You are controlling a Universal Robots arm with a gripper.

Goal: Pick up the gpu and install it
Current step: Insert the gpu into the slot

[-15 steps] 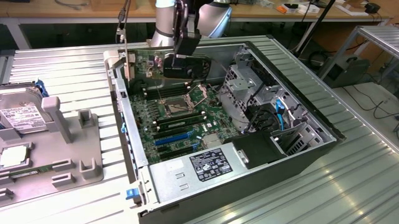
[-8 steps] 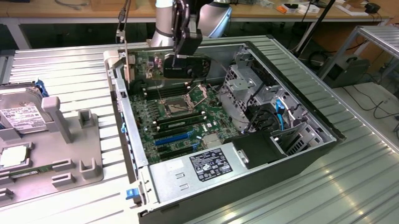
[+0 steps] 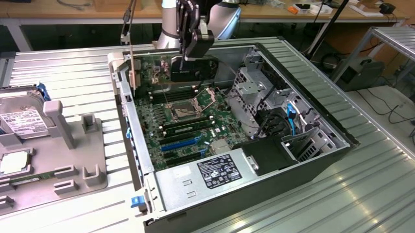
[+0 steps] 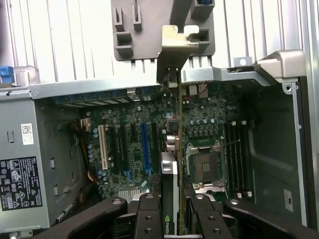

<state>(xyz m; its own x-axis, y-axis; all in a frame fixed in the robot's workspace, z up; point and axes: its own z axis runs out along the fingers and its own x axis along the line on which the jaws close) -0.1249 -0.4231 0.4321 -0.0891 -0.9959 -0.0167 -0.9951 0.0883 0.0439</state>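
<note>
The open case (image 3: 337, 131) can be entered from above over the motherboard (image 3: 188, 127), a strip running between the metal side wall (image 3: 123, 104) on the exterior view's left and the drive cage (image 3: 256, 92) on its right, with the power supply (image 3: 214, 175) closing the near end. The end effector (image 3: 189, 60), clamped on the graphics card (image 4: 169, 181), fills the far part of that strip, seemingly close to the rear wall. Outside the case the ribbed tabletop (image 3: 363, 187) gives open room on the exterior view's right, while a grey holder (image 3: 71, 145) stands on the left.
</note>
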